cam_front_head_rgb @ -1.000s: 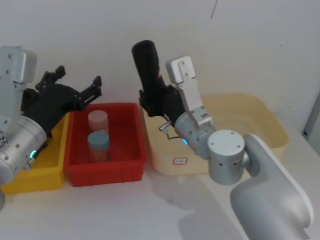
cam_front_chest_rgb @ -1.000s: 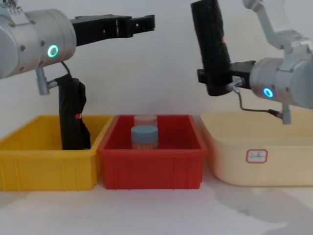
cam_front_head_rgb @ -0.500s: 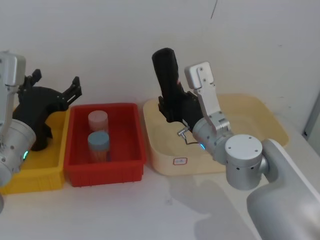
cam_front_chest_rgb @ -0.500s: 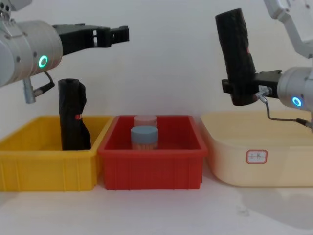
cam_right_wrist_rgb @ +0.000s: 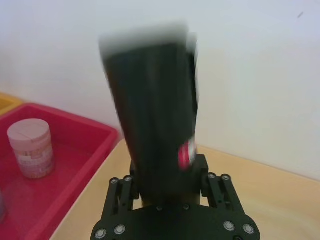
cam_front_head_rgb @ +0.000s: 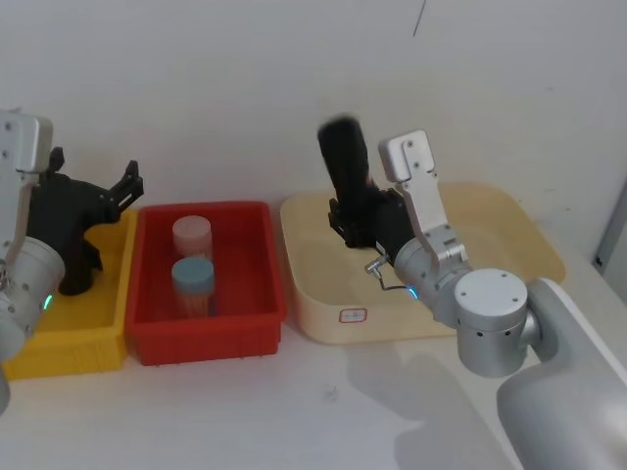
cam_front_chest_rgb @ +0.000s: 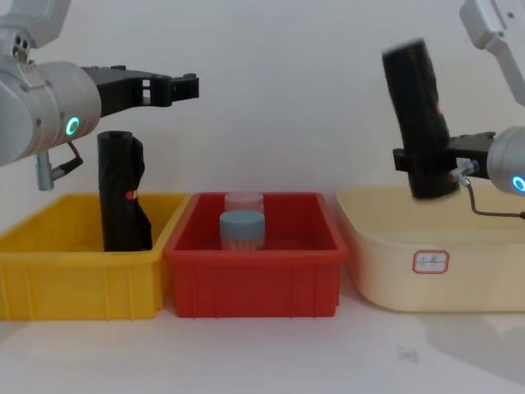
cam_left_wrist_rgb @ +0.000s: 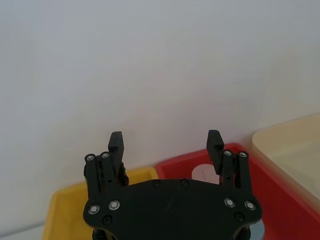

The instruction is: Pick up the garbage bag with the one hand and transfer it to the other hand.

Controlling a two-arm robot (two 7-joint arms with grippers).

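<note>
Both arms are drawing apart compared with a second ago. Right gripper (cam_front_head_rgb: 361,217) has carried the garbage bag (cam_front_head_rgb: 343,162) rightward, now above the beige bin (cam_front_head_rgb: 509,201). Left gripper (cam_front_head_rgb: 93,174) is pulling back over the yellow bin (cam_front_chest_rgb: 82,279).

Right jaws are releasing the roll's lower end; the roll is standing near upright, top tipping slightly toward the red bin (cam_front_chest_rgb: 254,279), red mark showing. Left fingers are standing spread, gripping nothing. Second black roll (cam_front_chest_rgb: 121,193) is leaning in the yellow bin.

Handover is looking finished. Likely next move: letting the bag drop into the beige bin, keeping the gripper above it.
</note>
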